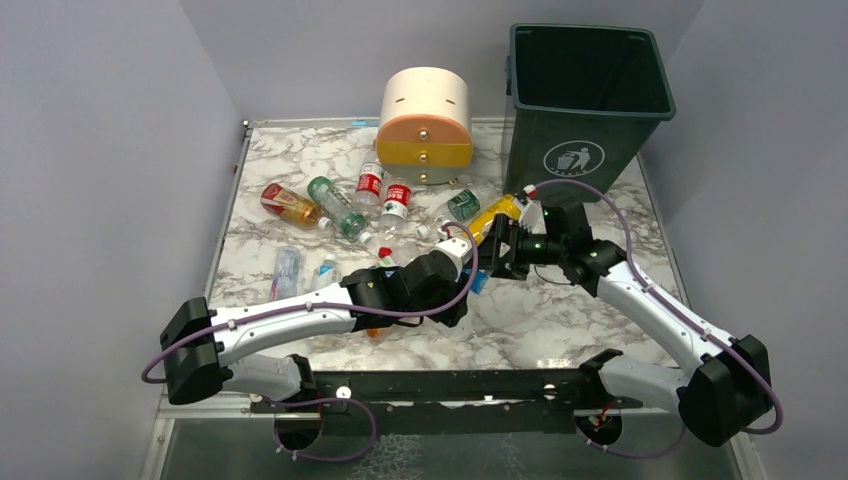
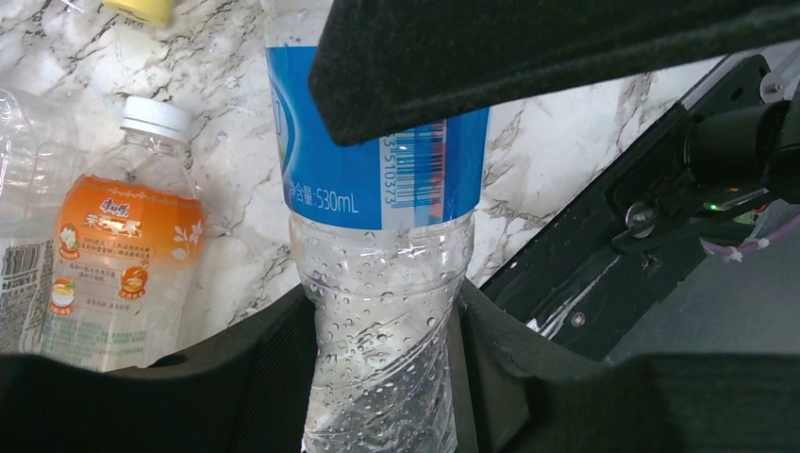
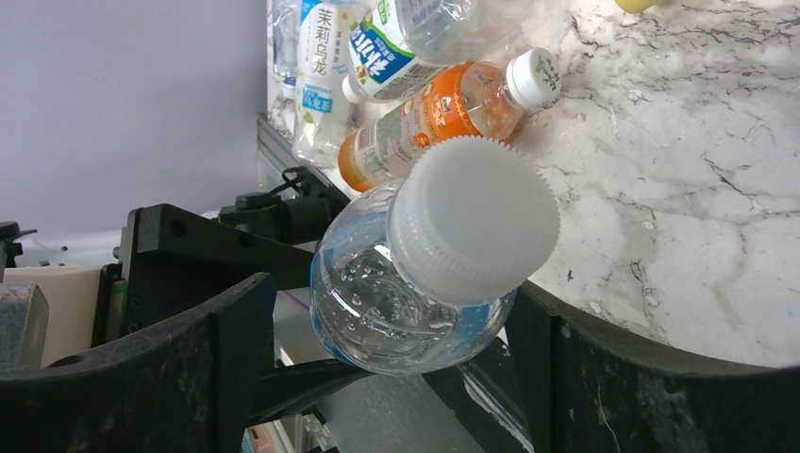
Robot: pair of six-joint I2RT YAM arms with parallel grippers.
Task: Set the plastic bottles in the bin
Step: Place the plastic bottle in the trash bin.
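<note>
My left gripper (image 2: 379, 370) is shut on the lower body of a clear plastic bottle (image 2: 377, 179) with a blue label, held above the marble table (image 1: 560, 320). My right gripper (image 3: 396, 351) faces that bottle's white cap (image 3: 472, 217). Its jaws stand open on either side of the bottle's shoulder, with a gap showing on the left side. In the top view the two grippers meet mid-table, left gripper (image 1: 464, 276) and right gripper (image 1: 498, 250). The dark green bin (image 1: 585, 100) stands at the back right. Several more bottles (image 1: 340, 207) lie left of centre.
A cream-and-orange round drawer unit (image 1: 425, 125) stands at the back, left of the bin. A yellow bottle (image 1: 497, 213) lies in front of the bin. An orange-labelled bottle (image 2: 123, 255) lies on the marble beside my left gripper. Grey walls close in the table.
</note>
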